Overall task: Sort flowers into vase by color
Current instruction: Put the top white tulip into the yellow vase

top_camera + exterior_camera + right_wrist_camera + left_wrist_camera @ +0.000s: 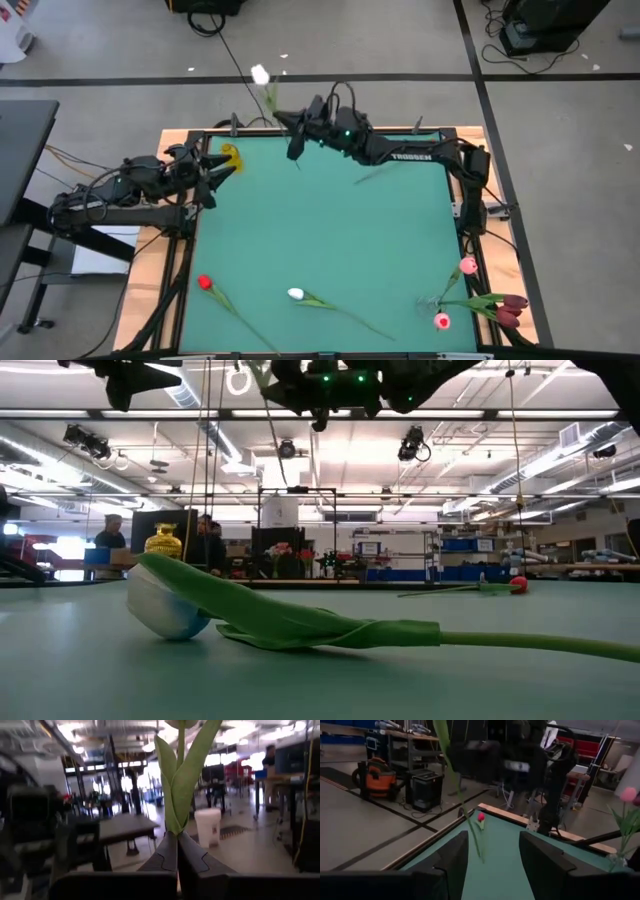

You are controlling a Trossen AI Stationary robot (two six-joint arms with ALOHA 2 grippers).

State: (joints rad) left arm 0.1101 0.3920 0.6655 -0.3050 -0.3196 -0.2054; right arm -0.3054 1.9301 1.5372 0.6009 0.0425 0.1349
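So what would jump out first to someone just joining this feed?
The right gripper, shut on a white tulip and holding it up over the table's far edge. Next, the open left gripper beside a small yellow vase, and the pink and maroon tulips clustered at the near right corner.

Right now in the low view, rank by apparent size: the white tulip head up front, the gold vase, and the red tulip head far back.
1. White tulip head, largest, though it lies nearest the camera.
2. Gold vase, farther off.
3. Red tulip head, smallest, also far back.
Distance skews all three, so true sizes stay unsure.
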